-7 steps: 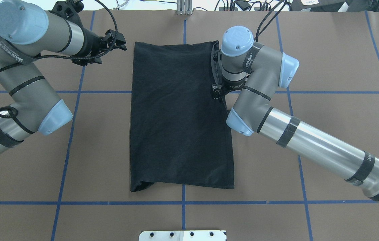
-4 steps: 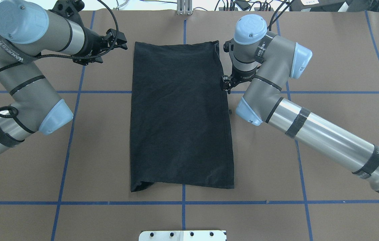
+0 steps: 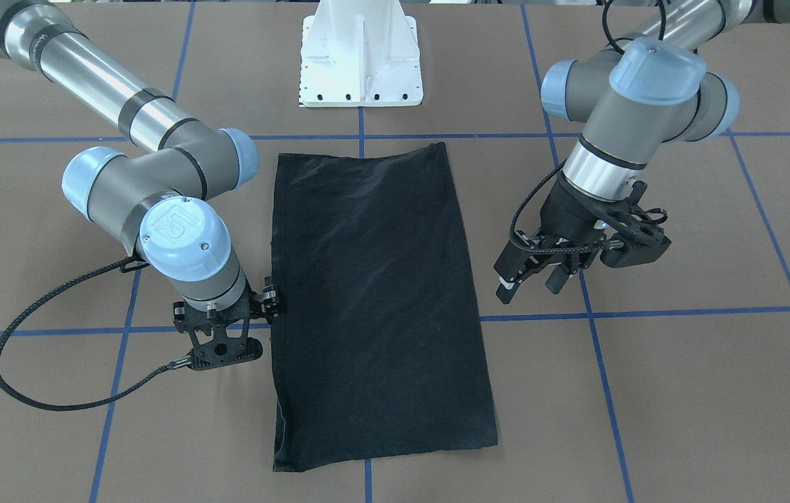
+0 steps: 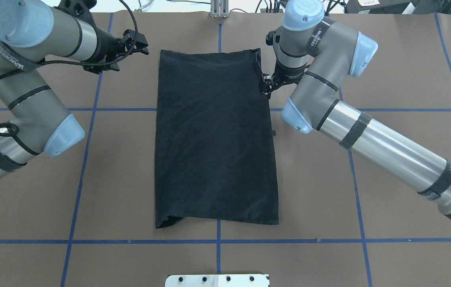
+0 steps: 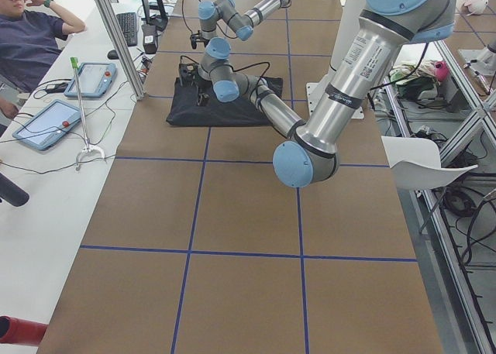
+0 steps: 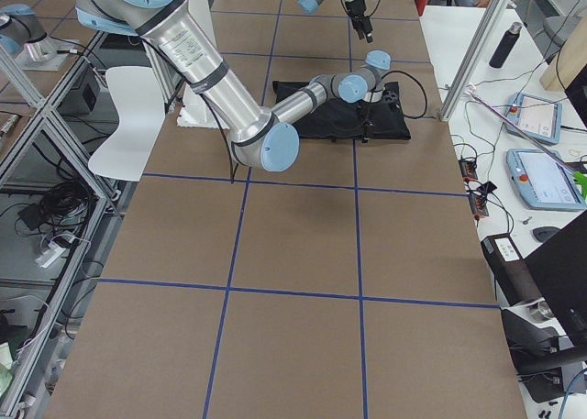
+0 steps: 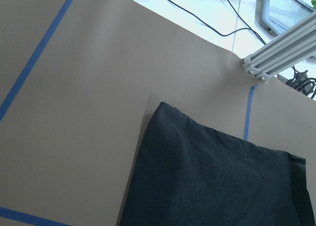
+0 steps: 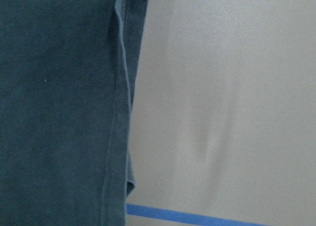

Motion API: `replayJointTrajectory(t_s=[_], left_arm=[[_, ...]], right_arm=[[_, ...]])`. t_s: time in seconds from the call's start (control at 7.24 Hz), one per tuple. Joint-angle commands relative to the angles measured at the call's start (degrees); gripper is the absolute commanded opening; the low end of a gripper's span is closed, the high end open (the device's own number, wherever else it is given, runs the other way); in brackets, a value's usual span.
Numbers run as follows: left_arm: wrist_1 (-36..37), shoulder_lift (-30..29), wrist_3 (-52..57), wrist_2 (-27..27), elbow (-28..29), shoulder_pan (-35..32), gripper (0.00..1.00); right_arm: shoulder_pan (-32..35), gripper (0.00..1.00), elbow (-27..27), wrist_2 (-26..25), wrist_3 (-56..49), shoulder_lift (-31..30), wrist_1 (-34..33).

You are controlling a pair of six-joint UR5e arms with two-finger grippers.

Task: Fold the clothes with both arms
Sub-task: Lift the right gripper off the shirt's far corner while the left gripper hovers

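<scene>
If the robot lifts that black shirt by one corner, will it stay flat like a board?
Probably not. The shirt shows soft wrinkles and one curled corner, so it would likely droop and unfold. It lies thin and flat on the table, so it is probably light.

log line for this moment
shirt: folded into long strip, flat | left gripper: open, beside shirt | right gripper: at shirt edge, open

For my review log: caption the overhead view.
Folded black garment flat on the table; right pincer at its edge, left pincer apart.
</scene>
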Motion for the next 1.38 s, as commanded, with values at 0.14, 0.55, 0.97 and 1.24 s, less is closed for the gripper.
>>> replayJointTrajectory(t_s=[0.14, 0.55, 0.97, 1.24], left_arm=[[0.07, -0.05, 0.03, -0.19, -0.09, -0.26, 1.00], [0.07, -0.05, -0.05, -0.27, -0.09, -0.18, 1.00], [0.07, -0.14, -0.05, -0.28, -0.09, -0.18, 1.00], [0.07, -0.05, -0.05, -0.28, -0.09, -0.09, 1.00]], right_arm=[[0.23, 1.00, -10.77, -3.13, -0.14, 7.58, 3.15], [-0.12, 1.00, -20.12, -3.40, 0.04, 8.56, 11.88], [-0.04, 1.00, -23.99, -3.49, -0.58, 10.67, 11.88], [1.01, 1.00, -24.17, -3.40, -2.24, 10.41, 11.79]])
